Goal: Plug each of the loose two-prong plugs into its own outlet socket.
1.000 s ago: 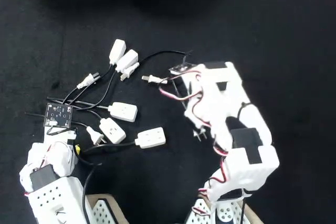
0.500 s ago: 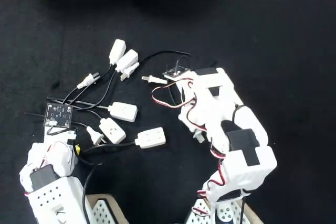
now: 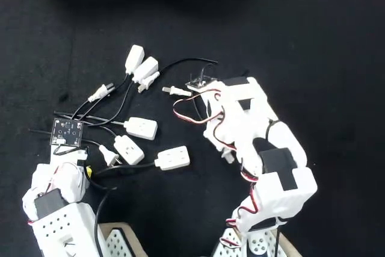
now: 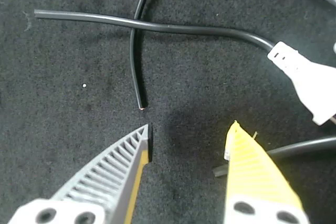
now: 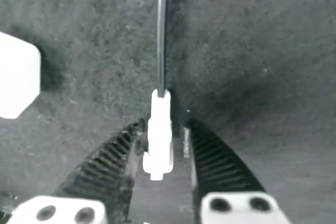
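- The right gripper [image 5: 164,127] is set low over the black table cloth [image 3: 313,40], with one loose two-prong plug [image 3: 179,92] lying lengthwise between its jaws.
- The jaws are held nearly closed, one on each flank of the plug body. A thin dark gap is seen on one side, so the plug is judged bracketed but not yet clamped. Contact on the other side cannot be settled from the right wrist view.
- The gripper is lined up along the plug, with the black cable [image 5: 163,30] running straight out past the jaw tips. This is presumably so that the flat sides are pinched and the plug does not twist when lifted.
- In the high view the plug is mostly hidden under the right gripper, its prongs pointed away from the pair of outlet sockets [image 3: 139,64] at the upper left.
- Three more sockets lie lower down: the upper one [image 3: 142,127], the middle one [image 3: 128,148] and the nearest one [image 3: 173,157]. All three are well apart from the plug, so a carry is expected.
- The left gripper [image 4: 190,127] is held part open over bare cloth and nothing is gripped. A cut cable end [image 4: 139,103] lies just ahead of its tips.
- A second white plug [image 4: 304,80] lies off to one side of the left gripper, untouched. The arm is judged to be parked there, out of the working arm's way.
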Tool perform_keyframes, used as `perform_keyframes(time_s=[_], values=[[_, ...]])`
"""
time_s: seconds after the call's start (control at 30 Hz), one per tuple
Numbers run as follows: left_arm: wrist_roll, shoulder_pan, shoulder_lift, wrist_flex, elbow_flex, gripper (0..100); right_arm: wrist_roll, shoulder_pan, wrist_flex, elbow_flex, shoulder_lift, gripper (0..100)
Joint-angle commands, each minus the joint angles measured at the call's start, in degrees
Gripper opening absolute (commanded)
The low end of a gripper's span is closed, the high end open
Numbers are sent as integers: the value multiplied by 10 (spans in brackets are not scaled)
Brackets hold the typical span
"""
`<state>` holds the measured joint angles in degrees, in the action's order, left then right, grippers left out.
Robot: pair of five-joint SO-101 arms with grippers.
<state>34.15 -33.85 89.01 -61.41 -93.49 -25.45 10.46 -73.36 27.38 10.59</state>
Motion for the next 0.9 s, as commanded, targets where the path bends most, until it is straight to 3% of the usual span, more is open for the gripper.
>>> perform_keyframes(time_s=[0.0, 0.1, 0.43, 0.6, 0.87], values=[[6, 7, 4, 6, 2, 234, 6, 3, 2, -39, -17, 98], [6, 7, 4, 6, 2, 234, 6, 3, 3, -39, -17, 8], [6, 7, 4, 6, 2, 234, 6, 4, -28, -44, -22, 12], [6, 7, 4, 6, 2, 234, 15, 4, -105, -90, -35, 12], [6, 7, 4, 5, 2, 234, 53, 62, -145, -24, -266, 11]])
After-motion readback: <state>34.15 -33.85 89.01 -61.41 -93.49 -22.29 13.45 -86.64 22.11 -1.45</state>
